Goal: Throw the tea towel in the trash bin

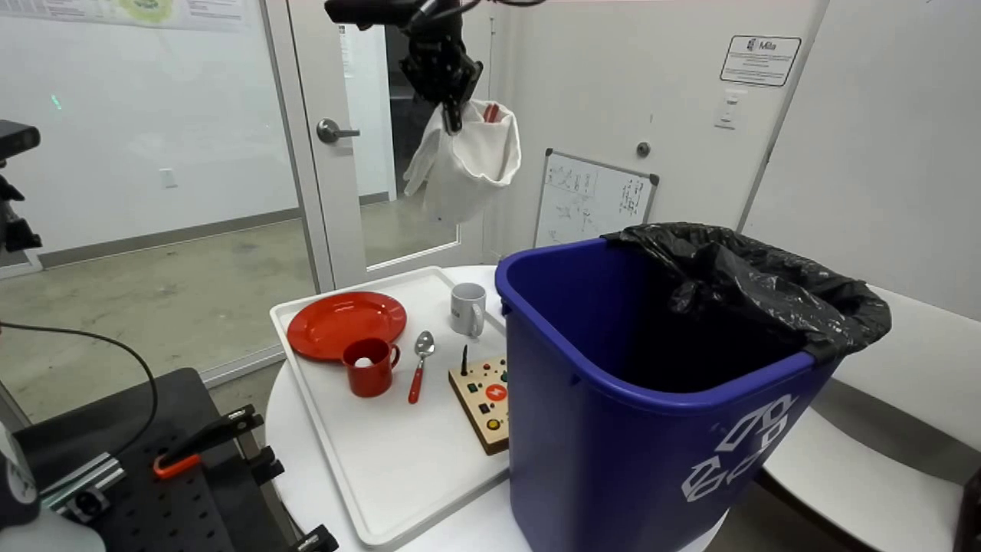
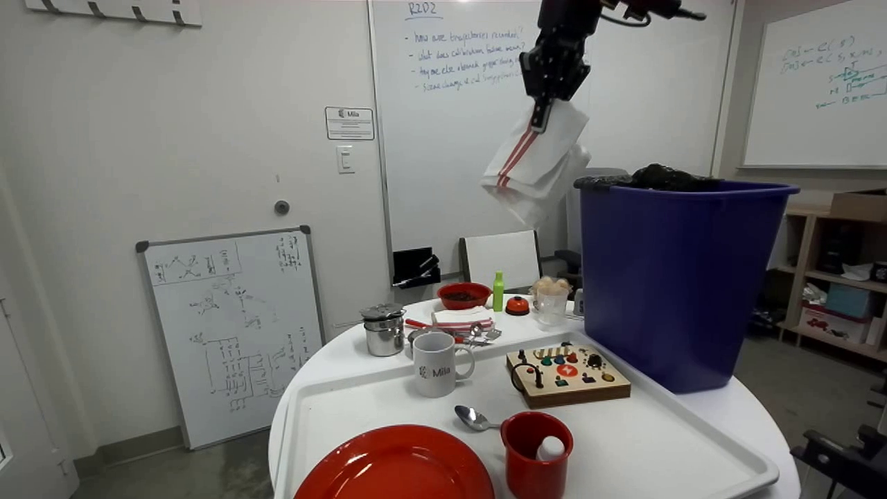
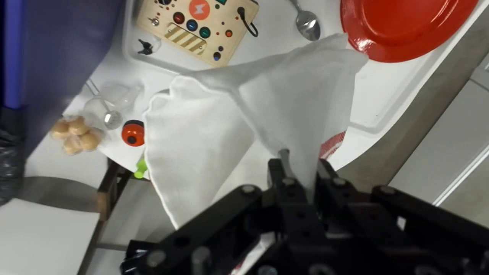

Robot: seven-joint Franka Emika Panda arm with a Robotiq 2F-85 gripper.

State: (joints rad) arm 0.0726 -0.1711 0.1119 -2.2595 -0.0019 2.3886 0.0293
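The tea towel (image 1: 471, 172) is white with red stripes and hangs from my gripper (image 1: 452, 123) in mid-air. It also hangs in an exterior view (image 2: 537, 166). In the wrist view the fingers (image 3: 302, 172) are shut on a fold of the towel (image 3: 198, 137). The blue trash bin (image 1: 590, 437) stands upright on the table, with a black bag (image 1: 774, 284) bunched over part of its rim. The bin also shows in an exterior view (image 2: 679, 291) and at the left of the wrist view (image 3: 68, 46). The towel is beside the bin, apart from it, and higher than its rim.
A white tray (image 1: 368, 468) holds a red plate (image 1: 349, 322), red cup (image 1: 370, 376), spoon (image 1: 418, 368), mug (image 1: 466, 309) and wooden switch board (image 1: 487, 406). Behind it are a metal pot (image 2: 384, 331), a folded striped cloth (image 2: 463, 319), a red bowl (image 2: 463, 296) and a green bottle (image 2: 498, 291).
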